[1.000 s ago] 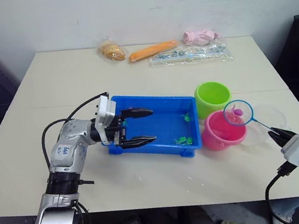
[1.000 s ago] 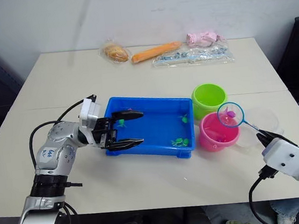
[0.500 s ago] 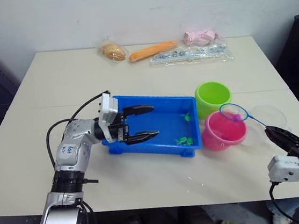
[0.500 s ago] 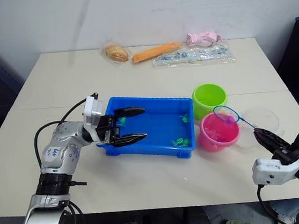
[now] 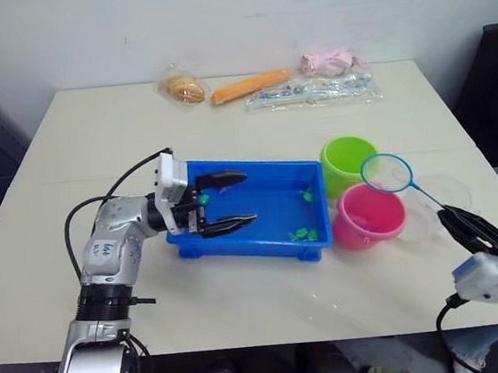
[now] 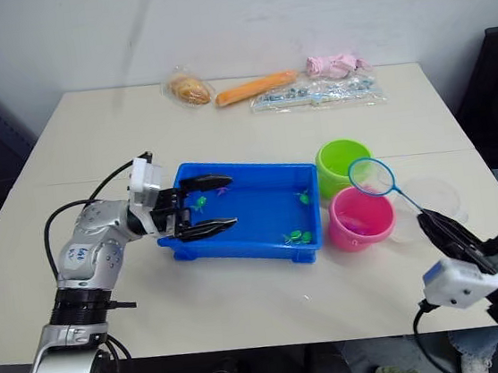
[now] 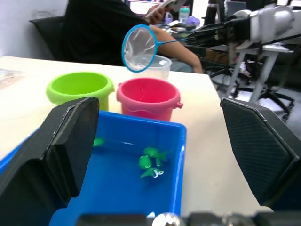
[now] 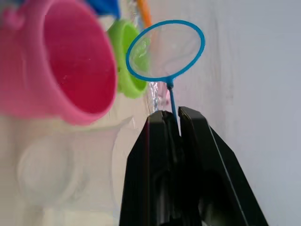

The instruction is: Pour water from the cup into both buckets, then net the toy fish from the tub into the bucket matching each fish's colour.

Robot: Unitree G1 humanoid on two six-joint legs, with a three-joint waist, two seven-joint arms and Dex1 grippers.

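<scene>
Even, soft indoor light falls from overhead, bright enough that the pale counter [image 5: 252, 132] reads clearly edge to edge. Shadows are faint and short; the tub [image 5: 261, 214] casts a thin one beneath its near rim toward 6 o'clock. Mild glare glints on the plastic bags at 12 o'clock. In the left wrist view the near fingers [image 7: 61, 155] are fairly sharp. In the right wrist view the pink bucket [image 8: 66, 66] is soft and the wall washed out.

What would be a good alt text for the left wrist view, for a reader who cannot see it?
A blue tub with small green toy fish in it sits between the left hand's open fingers. Behind it stand a green bucket and a pink bucket, with a blue-rimmed net held in the air above the pink one.
</scene>
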